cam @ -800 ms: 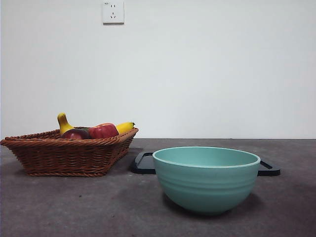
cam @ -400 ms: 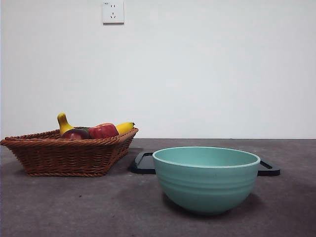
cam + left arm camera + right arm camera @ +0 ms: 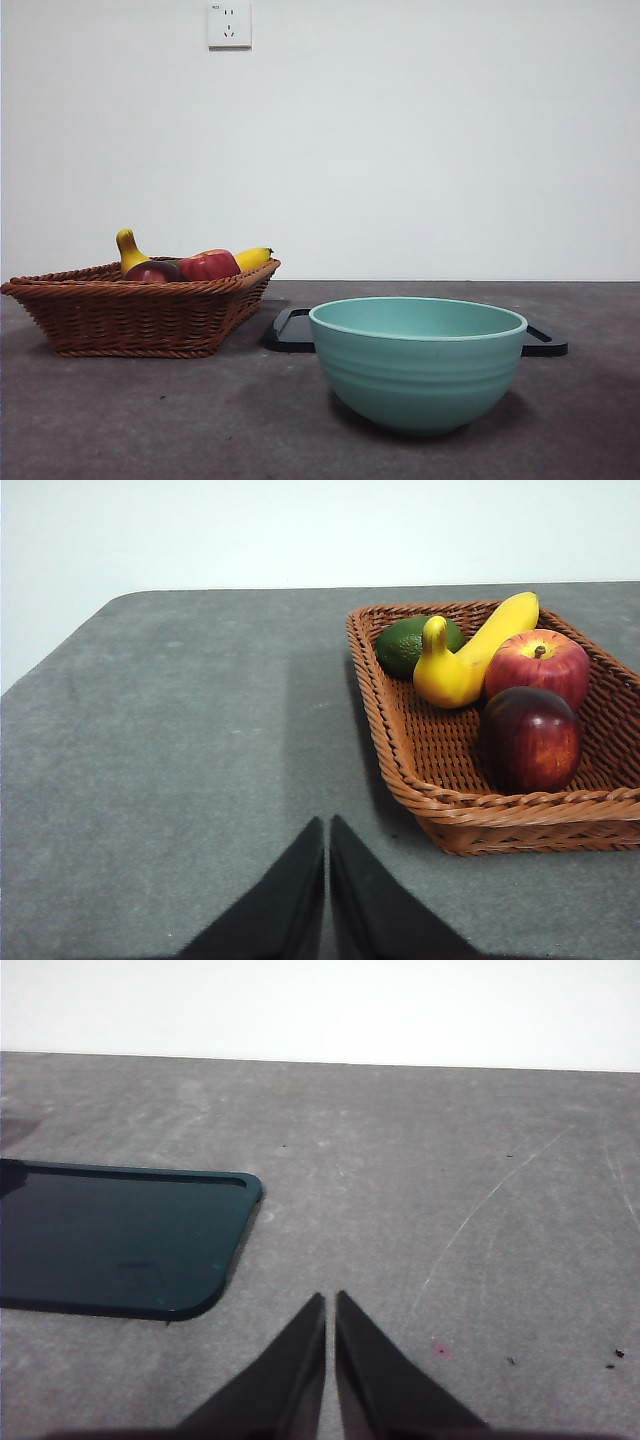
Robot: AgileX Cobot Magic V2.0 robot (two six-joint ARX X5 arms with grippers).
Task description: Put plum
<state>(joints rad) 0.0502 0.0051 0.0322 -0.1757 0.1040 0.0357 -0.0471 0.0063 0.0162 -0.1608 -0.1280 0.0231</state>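
Left gripper [image 3: 327, 825]: its two black jaws are sitting pressed together, only a hairline gap between the tips, gripping nothing; it is hanging over bare table, apart from the basket.
Right gripper [image 3: 330, 1300]: jaws are likewise lying closed tip to tip and carrying nothing; it is hovering over bare grey table.
Plum [image 3: 531, 739]: it is resting inside the wicker basket, in the corner nearest the left gripper's side, ahead of that gripper and off to one side, well clear of the jaws; in the front view the plum [image 3: 152, 271] is just peeking over the basket rim.
Wicker basket [image 3: 398, 770]: it is standing on the table ahead of the left gripper, its near rim not touching the jaws; the front view is showing the basket [image 3: 130, 315] beside the bowl and apart from it.
Red apple [image 3: 537, 662]: it is lying just behind the plum, farther from the left gripper, the two close together.
Banana [image 3: 470, 657]: it is stretching across the basket beside the apple.
Avocado [image 3: 410, 644]: it is sitting at the basket's far side, partly behind the banana.
Teal bowl [image 3: 418, 360]: it is standing upright on the table; neither wrist view is showing it.
Dark tray [image 3: 120, 1250]: it is lying flat ahead of the right gripper and to one side, apart from the jaws; in the front view the tray [image 3: 290, 330] is showing behind the bowl.
Table [image 3: 180, 760]: grey, matte.
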